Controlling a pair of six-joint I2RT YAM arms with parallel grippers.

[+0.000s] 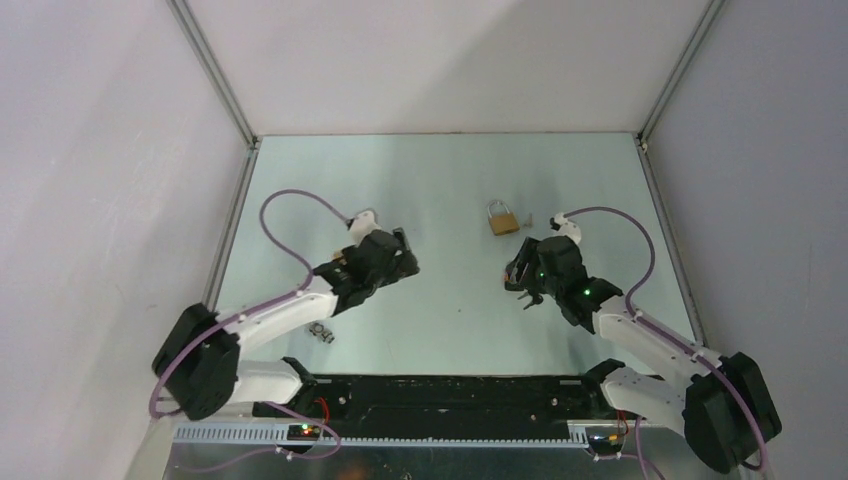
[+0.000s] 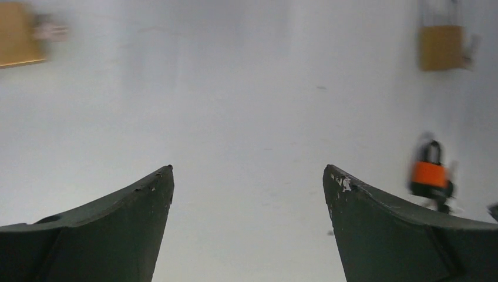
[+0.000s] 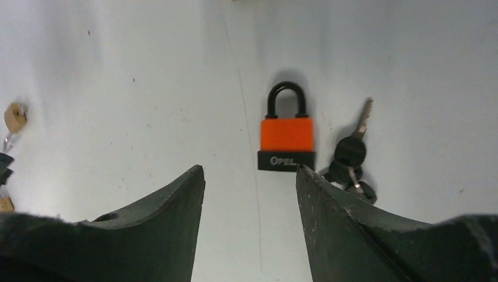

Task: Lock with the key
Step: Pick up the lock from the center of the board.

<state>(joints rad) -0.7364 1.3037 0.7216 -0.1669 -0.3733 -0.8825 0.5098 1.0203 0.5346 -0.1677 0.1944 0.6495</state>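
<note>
While the orange padlock lies flat on the table, the keys are seen just beside it.
Its long axis is pointed away from the nearer right gripper, spread empty just short of it; the left gripper is held wide apart, farther off.

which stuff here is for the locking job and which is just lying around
Job, likely: orange padlock; black-headed keys beside it; right pincer, open, near them.
Lying about: brass padlock; small metal item near the left arm.
</note>
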